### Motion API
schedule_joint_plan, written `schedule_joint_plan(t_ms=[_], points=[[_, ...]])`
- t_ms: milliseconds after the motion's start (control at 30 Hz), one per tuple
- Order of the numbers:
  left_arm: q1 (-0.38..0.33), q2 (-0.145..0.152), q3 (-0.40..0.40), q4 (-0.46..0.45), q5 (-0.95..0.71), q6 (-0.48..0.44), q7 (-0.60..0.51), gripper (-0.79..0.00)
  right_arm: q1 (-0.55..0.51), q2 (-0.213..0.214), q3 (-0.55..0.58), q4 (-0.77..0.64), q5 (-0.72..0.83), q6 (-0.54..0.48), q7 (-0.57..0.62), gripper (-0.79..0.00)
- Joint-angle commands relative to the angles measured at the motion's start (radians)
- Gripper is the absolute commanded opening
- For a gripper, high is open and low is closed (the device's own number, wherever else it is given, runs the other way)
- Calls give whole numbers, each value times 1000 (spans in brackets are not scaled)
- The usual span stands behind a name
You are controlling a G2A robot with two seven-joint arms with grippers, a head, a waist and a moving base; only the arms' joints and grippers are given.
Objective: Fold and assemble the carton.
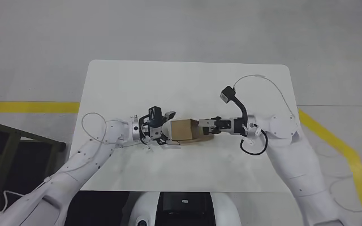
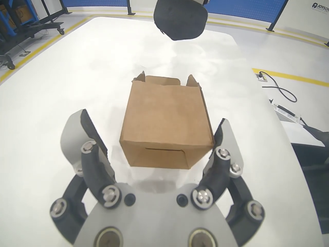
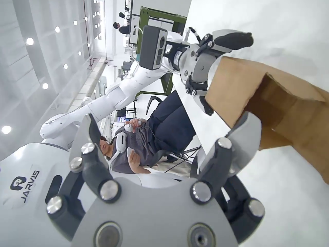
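A brown cardboard carton [image 1: 185, 129] lies on its side at the middle of the white table [image 1: 186, 79]. Its near end is closed with a tucked flap [image 2: 164, 155]. The far end [image 3: 280, 104] is open, with flaps sticking out. My left gripper [image 2: 154, 129] is open, its fingers [image 2: 87, 132] standing on either side of the closed end without touching it. My right gripper [image 3: 169, 124] is open at the open end, with its fingers above the carton, not touching it. In the top view the left gripper [image 1: 161, 131] and right gripper [image 1: 208, 126] flank the carton.
A grey cable [image 1: 266, 82] loops over the table's back right part. A power socket and black cord [image 2: 277, 86] sit beyond the table's edge. A seated person with handheld controllers [image 3: 133, 140] is beside the table.
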Motion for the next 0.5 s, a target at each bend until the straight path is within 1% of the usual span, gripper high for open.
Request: schedule_joint_plan(t_ms=[0, 167, 300, 467], points=[[-7, -6, 4, 9, 0, -1, -12, 0, -23, 5, 9, -20, -11, 20, -1, 0], [-17, -21, 9, 27, -10, -3, -41, 0, -70, 15, 18, -62, -38, 61, -11, 0], [-20, -30, 9, 34, -12, 1, -53, 0, -105, 21, 10, -87, -43, 95, 3, 0], [-24, -38, 2, 43, -11, 1, -55, 0, -138, 26, -3, -83, -45, 116, 13, 0]])
